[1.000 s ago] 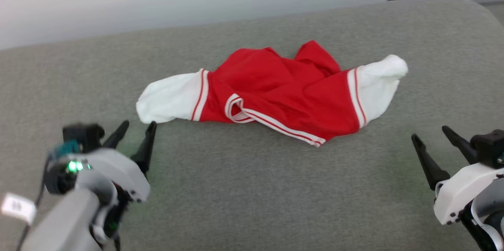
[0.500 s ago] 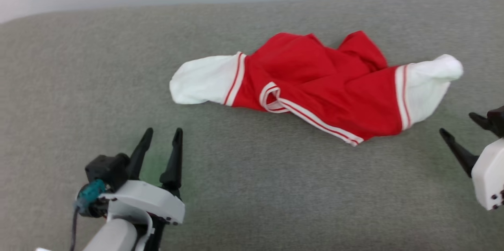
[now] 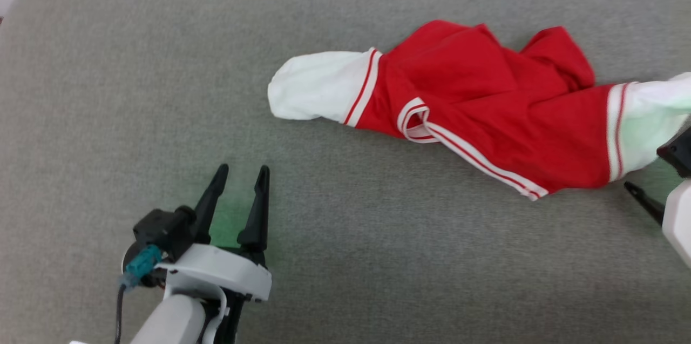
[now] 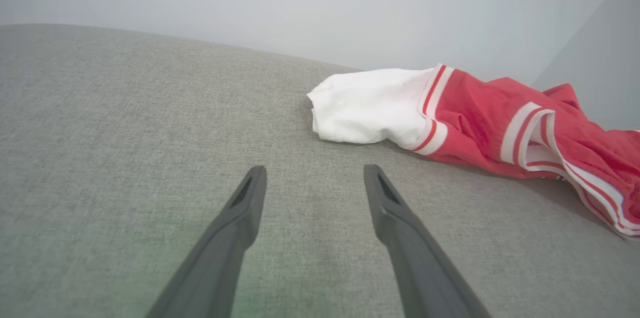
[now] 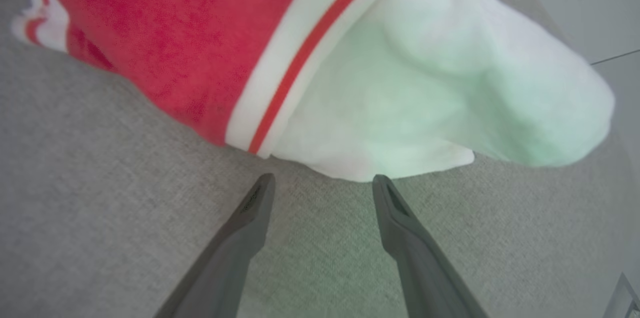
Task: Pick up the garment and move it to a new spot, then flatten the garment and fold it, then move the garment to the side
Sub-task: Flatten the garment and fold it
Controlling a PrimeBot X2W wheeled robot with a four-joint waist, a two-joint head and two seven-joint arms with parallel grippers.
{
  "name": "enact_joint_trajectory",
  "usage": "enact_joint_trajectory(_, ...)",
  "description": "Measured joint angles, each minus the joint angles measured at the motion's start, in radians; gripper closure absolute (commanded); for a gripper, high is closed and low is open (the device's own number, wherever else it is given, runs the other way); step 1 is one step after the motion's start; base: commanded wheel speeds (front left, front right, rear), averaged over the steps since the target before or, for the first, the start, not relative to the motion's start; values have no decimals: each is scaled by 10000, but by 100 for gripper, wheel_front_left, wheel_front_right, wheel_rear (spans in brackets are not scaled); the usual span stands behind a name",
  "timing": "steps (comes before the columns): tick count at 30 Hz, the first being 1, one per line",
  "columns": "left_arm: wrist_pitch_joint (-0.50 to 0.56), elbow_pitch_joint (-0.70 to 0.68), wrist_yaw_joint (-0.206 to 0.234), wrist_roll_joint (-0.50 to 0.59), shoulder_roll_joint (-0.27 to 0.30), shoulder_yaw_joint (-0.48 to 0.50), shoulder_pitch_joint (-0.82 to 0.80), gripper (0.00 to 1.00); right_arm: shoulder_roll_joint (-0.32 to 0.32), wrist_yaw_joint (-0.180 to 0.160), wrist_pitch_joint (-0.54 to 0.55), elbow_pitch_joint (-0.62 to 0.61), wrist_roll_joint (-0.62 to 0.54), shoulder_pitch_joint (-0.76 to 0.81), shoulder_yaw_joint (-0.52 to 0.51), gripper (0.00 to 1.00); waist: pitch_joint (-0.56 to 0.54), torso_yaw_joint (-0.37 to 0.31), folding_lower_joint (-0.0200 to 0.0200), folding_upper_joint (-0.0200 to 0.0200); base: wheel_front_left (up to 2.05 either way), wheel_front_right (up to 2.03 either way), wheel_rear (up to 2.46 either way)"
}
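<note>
1. lying crumpled on the grey fabric-covered bench (image 3: 108, 90), the garment (image 3: 486, 112) sits toward the far right, its red body bunched in folds and a white sleeve sticking out at each end
2. the left sleeve (image 3: 316, 87) points left and rests flat on the bench, and a white-and-red striped edge (image 3: 475, 157) runs diagonally along the near side of the red cloth
3. the left claw (image 3: 243, 168) is at the near left with its fingers spread and nothing between them, pointing toward the far side; it is well apart from the garment, nearer and a little left of the left sleeve
4. in the left wrist view the left claw (image 4: 314, 169) is over bare bench, with the left sleeve (image 4: 370, 108) beyond and to the right of its tips and a pale wall (image 4: 300, 3) behind
5. the right claw (image 5: 324, 178) is also spread and empty; in its wrist view the tips stop just short of the near edge of the right sleeve (image 5: 440, 88), which carries a green tint
6. in the head view one dark finger (image 3: 642, 201) of the right claw shows at the right edge, just near of the right sleeve (image 3: 648, 117)
</note>
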Motion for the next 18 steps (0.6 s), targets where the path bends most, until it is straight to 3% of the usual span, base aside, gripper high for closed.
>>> enact_joint_trajectory(6, 0, 73, -286, 305, -186, 293, -281, 0, -230, 0, -433, 849, 314, -1097, 1315, 0, 428, 281, 0, 0, 0, 0, 0)
enact_joint_trajectory(7, 0, 81, -328, 366, -186, 357, -333, 0, -234, 0, -485, 930, 362, -1271, 1521, 15, 492, 309, -1, -1, 0, 0, 0)
enact_joint_trajectory(10, 0, 82, -433, 510, -159, 443, -450, 0, -224, 0, -614, 1145, 535, -1706, 2000, 91, 653, 351, -1, 0, 0, 0, 0)
enact_joint_trajectory(11, 0, 94, -518, 575, -117, 431, -512, 0, -217, 4, -688, 1212, 585, -1832, 2134, 100, 686, 346, 0, 0, 0, 0, 0)
enact_joint_trajectory(15, 368, 104, -882, 1091, 497, 90, -1097, 0, -29, 4, -963, 1503, 953, -2130, 2539, 100, 704, 234, 0, -1, 0, 0, 0)
enact_joint_trajectory(18, 1143, -40, -1465, 1429, 1122, -251, -2015, 0, 38, 4, -1129, 1653, 1143, -2369, 2844, 100, 678, 116, 0, 0, 0, 0, 0)
